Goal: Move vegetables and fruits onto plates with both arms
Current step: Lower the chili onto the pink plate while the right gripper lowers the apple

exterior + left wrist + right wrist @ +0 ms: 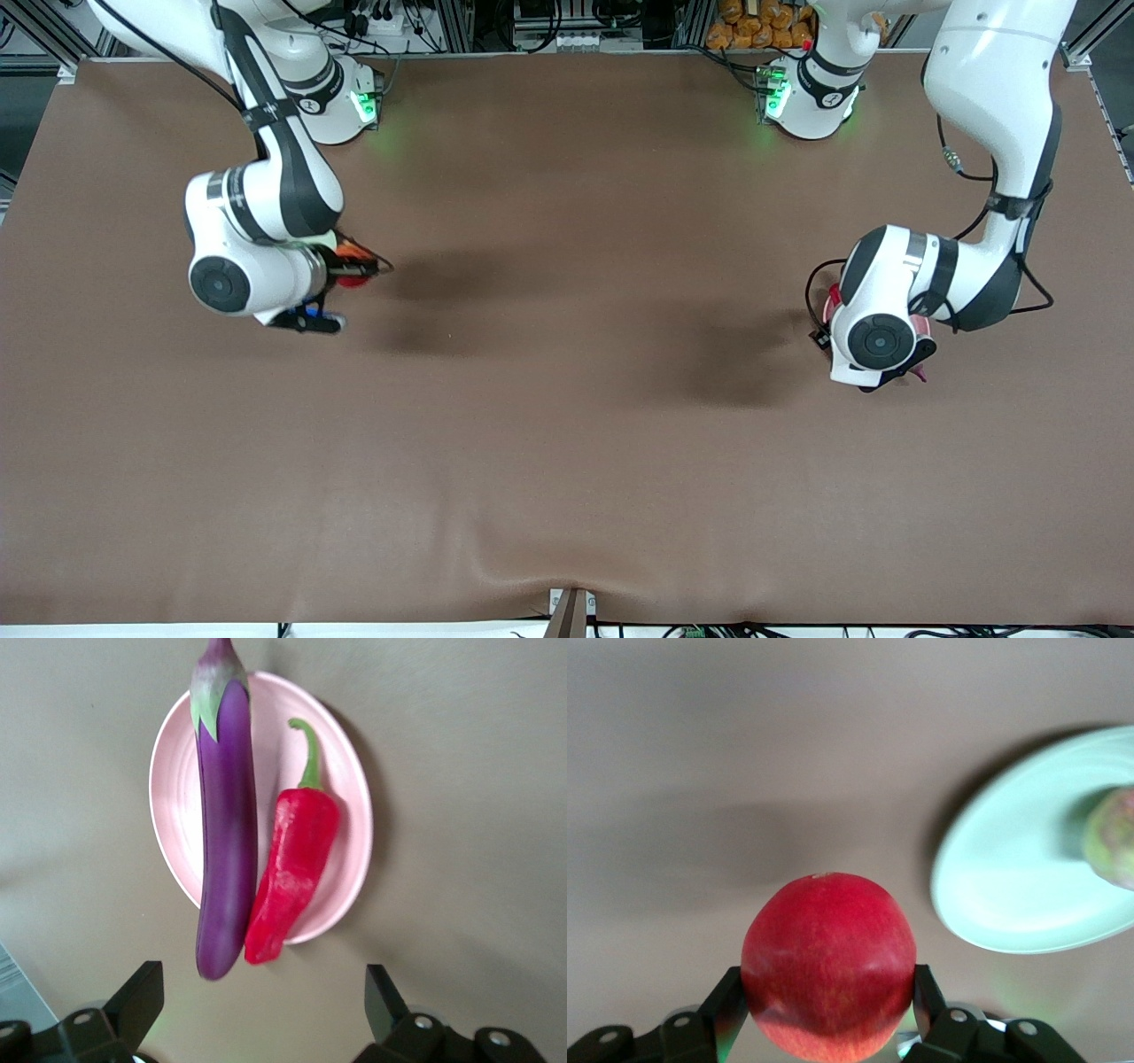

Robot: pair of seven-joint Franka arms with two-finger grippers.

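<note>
Nearby, green plate [1019,895] with peach [1112,837], beside gripped red fruit [828,966].

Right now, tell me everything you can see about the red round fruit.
The red round fruit is glossy and smooth, deep red with faint yellowish flecks toward its underside and a small pale spot on top. It looks whole and unbruised. The right pincer is shut on it, one finger pressed to each side, holding it up over the brown table beside the pale green plate, not yet over it. Nothing else touches it.
</note>
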